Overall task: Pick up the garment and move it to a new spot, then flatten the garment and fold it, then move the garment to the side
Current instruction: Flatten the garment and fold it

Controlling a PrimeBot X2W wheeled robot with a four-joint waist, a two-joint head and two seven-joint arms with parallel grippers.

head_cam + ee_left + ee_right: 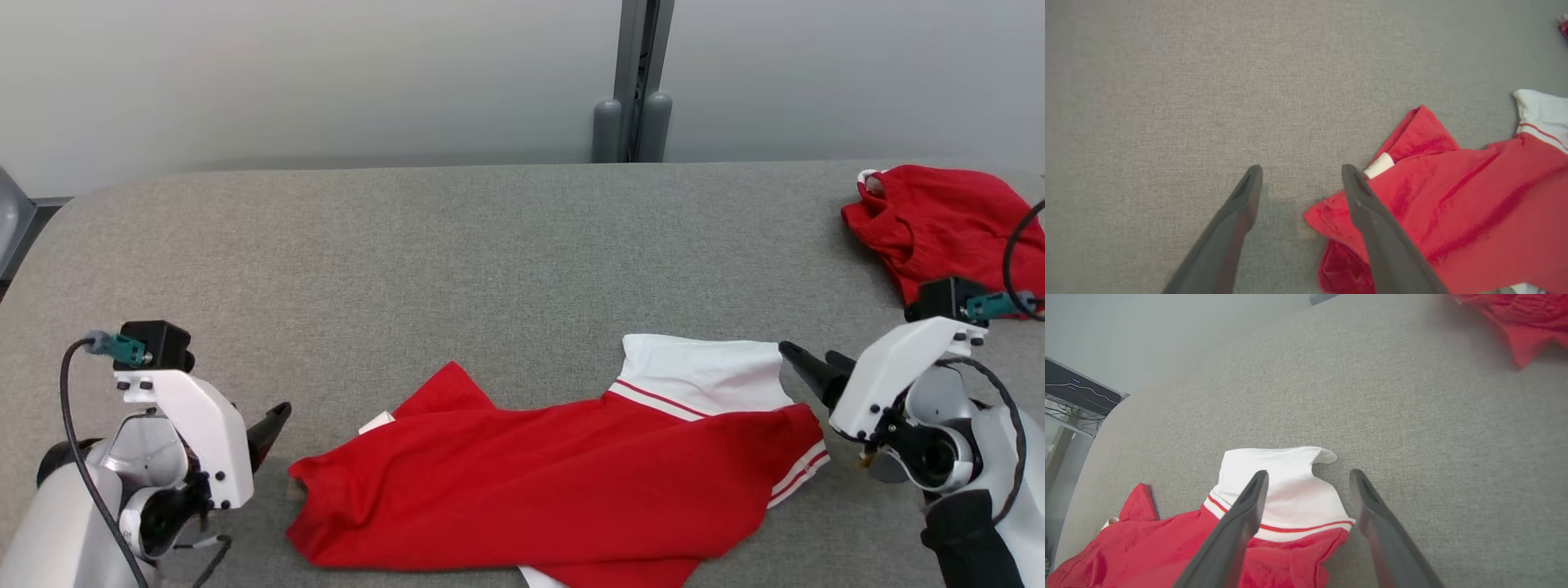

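Observation:
The garment (571,482) is a red shirt with a white, red-striped part (702,376). It lies crumpled and partly spread near the front edge of the grey table (457,261). My left gripper (273,420) hovers just left of its left corner, open and holding nothing. In the left wrist view the left gripper (1301,169) straddles the corner of the garment (1474,212), beside a small white label (1378,165). My right gripper (808,353) is open at the garment's right end. The right wrist view shows the right gripper (1308,473) over the white part (1294,486).
A second red garment (939,220) lies bunched at the table's back right corner, also seen as a red heap (1519,322). A grey post (633,90) stands behind the table against the wall. A dark shelf unit (1077,388) stands beyond the table's left end.

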